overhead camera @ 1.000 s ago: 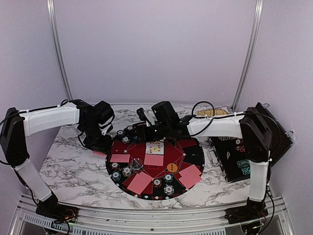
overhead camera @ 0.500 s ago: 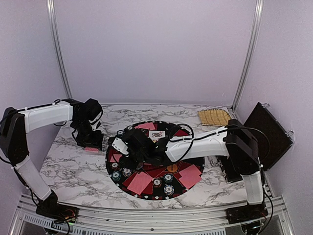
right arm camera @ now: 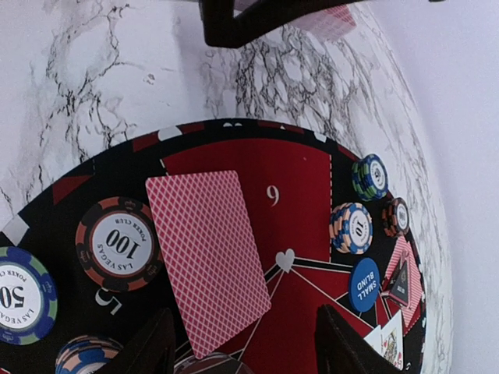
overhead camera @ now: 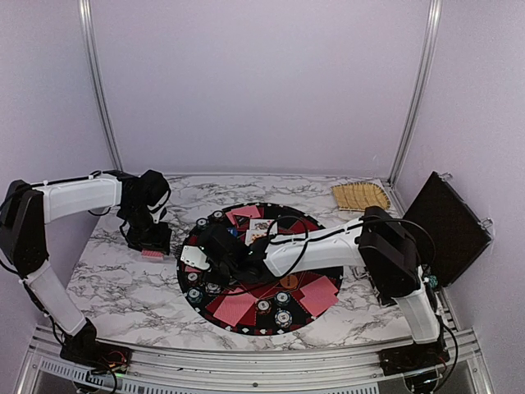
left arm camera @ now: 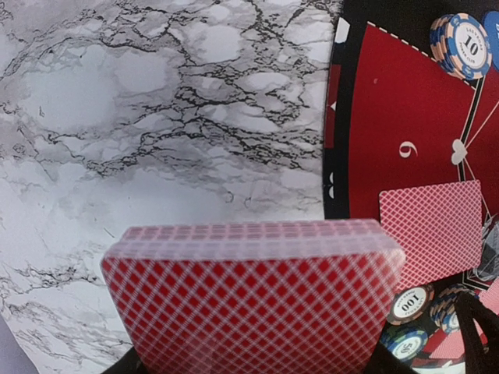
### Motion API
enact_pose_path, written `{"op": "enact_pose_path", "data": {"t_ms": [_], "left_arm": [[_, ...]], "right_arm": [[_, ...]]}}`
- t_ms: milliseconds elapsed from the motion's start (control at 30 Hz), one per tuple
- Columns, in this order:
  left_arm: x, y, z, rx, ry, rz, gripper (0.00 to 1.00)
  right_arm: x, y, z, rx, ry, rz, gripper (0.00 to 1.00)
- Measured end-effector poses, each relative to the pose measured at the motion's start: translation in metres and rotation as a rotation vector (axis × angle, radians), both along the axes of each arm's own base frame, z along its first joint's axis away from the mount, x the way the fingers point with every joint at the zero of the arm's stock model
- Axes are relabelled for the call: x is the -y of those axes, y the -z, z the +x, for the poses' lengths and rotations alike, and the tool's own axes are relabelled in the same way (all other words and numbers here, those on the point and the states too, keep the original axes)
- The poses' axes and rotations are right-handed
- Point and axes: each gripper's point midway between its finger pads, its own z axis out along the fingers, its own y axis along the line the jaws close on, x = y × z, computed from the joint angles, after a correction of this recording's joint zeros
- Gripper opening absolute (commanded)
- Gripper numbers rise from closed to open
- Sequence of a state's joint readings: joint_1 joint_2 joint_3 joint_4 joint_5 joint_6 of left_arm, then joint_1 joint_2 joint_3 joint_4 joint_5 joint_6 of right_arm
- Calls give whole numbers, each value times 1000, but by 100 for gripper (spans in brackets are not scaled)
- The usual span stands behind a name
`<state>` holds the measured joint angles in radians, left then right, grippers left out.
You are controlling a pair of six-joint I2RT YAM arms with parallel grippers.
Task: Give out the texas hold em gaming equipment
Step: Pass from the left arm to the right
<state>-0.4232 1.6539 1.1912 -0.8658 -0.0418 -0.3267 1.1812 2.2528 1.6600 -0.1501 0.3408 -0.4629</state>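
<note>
My left gripper (overhead camera: 151,240) is shut on a deck of pink-red-backed cards (left arm camera: 249,296), held over the marble just left of the round mat (overhead camera: 332,261). My right gripper (overhead camera: 197,258) reaches across the mat to its left side. Its jaws are open and empty (right arm camera: 245,354), just above a face-down card (right arm camera: 207,257) on the red wedge marked 6. Around it are a 100 chip (right arm camera: 119,243), a 50 chip (right arm camera: 19,294), a stack of 10 chips (right arm camera: 351,227), a green-edged stack (right arm camera: 369,176) and a blue small blind button (right arm camera: 364,284). Face-up cards (right arm camera: 390,339) show at the lower right.
More face-down cards (overhead camera: 234,308) and chip stacks (overhead camera: 283,318) lie on the mat's near side. The black case (overhead camera: 449,223) stands open at the right edge. A tan woven pad (overhead camera: 359,195) lies at the back right. Metal frame posts (overhead camera: 414,90) rise behind.
My right arm swung from the mat's far side across to its left side and lowered over the face-down card. My left gripper drew the deck slightly left, off the mat's edge.
</note>
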Motion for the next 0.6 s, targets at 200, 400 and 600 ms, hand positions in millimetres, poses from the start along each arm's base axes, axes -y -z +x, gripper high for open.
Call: {"op": "enact_pose_path", "data": {"t_ms": [200, 400, 600], "left_arm": [[-1, 0, 3, 7, -6, -6, 34], [-4, 8, 7, -11, -14, 15, 36], [-3, 30, 22, -43, -26, 40, 37]], "right_arm": [[-9, -9, 1, 14, -13, 7, 60], [-8, -11, 3, 3, 3, 15, 60], [-2, -21, 7, -72, 37, 67, 60]]}}
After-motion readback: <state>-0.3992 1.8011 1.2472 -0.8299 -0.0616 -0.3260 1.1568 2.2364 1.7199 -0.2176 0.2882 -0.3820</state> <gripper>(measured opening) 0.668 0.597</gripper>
